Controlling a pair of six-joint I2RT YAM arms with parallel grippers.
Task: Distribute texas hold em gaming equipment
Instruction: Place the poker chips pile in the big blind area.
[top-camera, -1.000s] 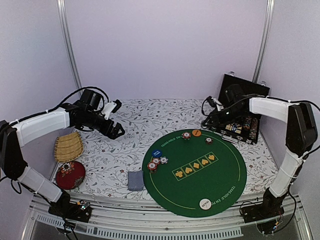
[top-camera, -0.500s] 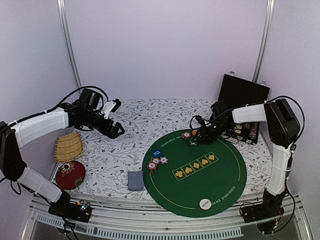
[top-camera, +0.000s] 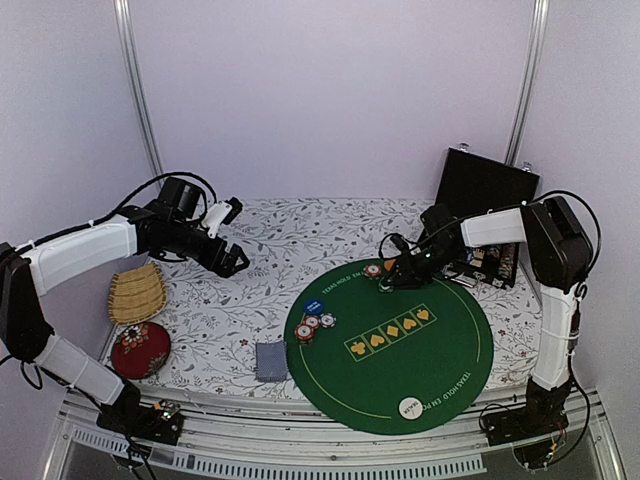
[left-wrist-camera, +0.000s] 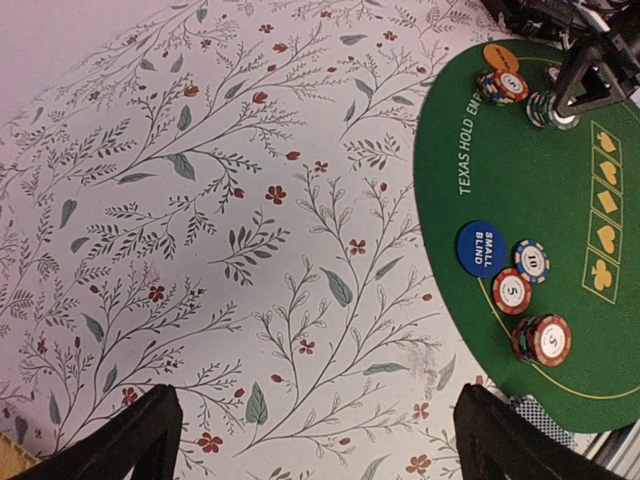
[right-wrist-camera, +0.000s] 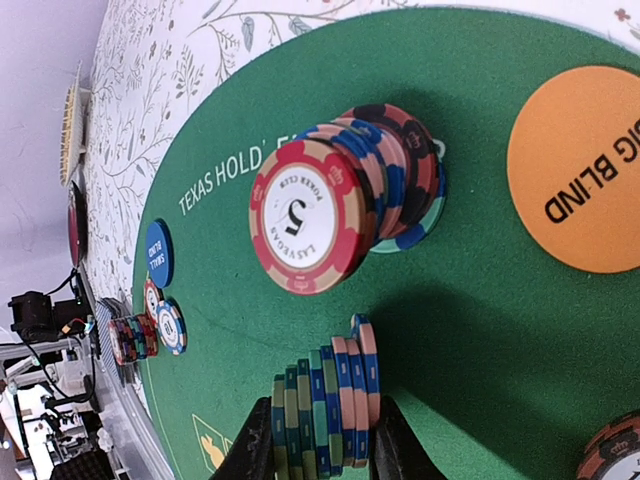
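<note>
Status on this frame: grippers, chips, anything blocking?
Left gripper open, hovering over tablecloth. Right gripper shut on chip stack, low over green mat beside far chip pile. Nothing blocking.

Here comes the right gripper (top-camera: 402, 274): it has swung off the black case (top-camera: 487, 190) and dropped onto the green mat (top-camera: 400, 370) beside the far chips. Its fingers still clasp a chip stack (right-wrist-camera: 325, 405), the one they held a second ago.
</note>
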